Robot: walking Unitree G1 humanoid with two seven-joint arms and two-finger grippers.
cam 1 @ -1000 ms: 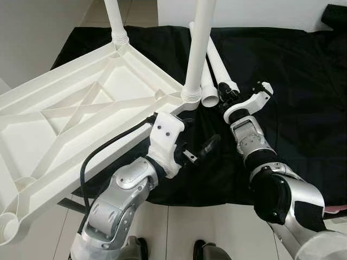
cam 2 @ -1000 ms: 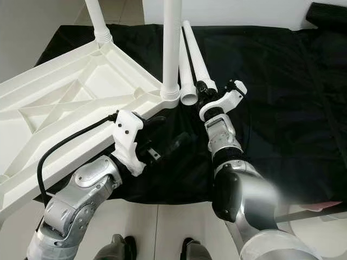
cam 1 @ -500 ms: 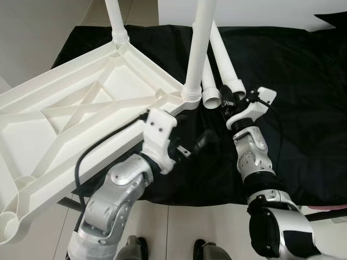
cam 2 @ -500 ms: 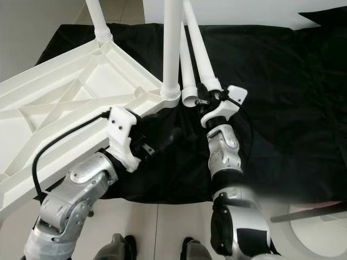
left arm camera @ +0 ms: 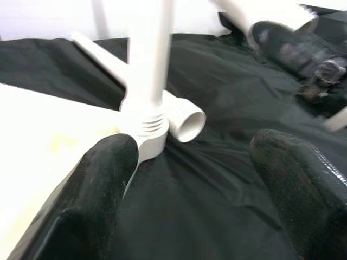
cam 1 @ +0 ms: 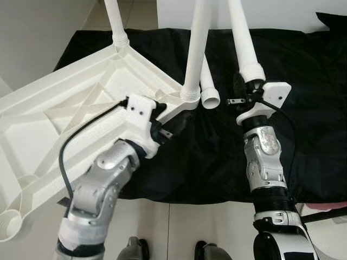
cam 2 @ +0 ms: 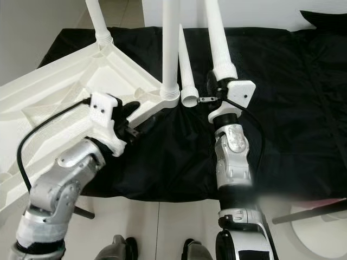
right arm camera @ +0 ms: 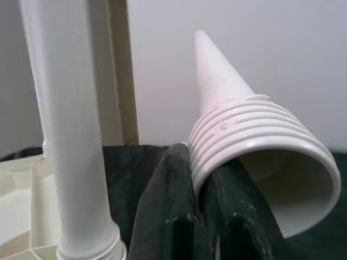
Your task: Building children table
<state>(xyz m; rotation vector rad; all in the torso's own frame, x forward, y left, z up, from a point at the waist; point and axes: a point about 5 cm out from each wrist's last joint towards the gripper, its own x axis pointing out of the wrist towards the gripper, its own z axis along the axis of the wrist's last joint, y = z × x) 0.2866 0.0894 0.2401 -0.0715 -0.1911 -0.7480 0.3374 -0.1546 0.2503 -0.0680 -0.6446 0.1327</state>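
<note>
Black cloth (cam 1: 303, 81): spreading over the surface ahead, from the far left to the far right of the scene.
Tabletop (cam 1: 59, 114): a white plastic children's tabletop, lying upside down and tilted at the left, its ribbed underside showing; its near right corner is resting on the black cloth.
Far leg (cam 1: 115, 19): standing screwed into the tabletop's far corner socket.
Corner leg (cam 1: 196, 49): standing upright in the near right corner socket, its threaded collar sitting at the socket.
Held leg (cam 1: 243, 38): a white tapered leg, slanting up and away to the right of the corner leg, its threaded open end pointing down at the right tool.
Loose leg (cam 1: 207, 86): lying on the black cloth between the corner leg and the held leg, its open end facing near.
Right tool (right arm camera: 200, 216): gripping the held leg, its black fingers pinching the threaded rim of the open end.
Left tool (left arm camera: 190, 179): hovering open just near the tabletop's right corner, its two fingers spread wide, one finger beside the socket.
</note>
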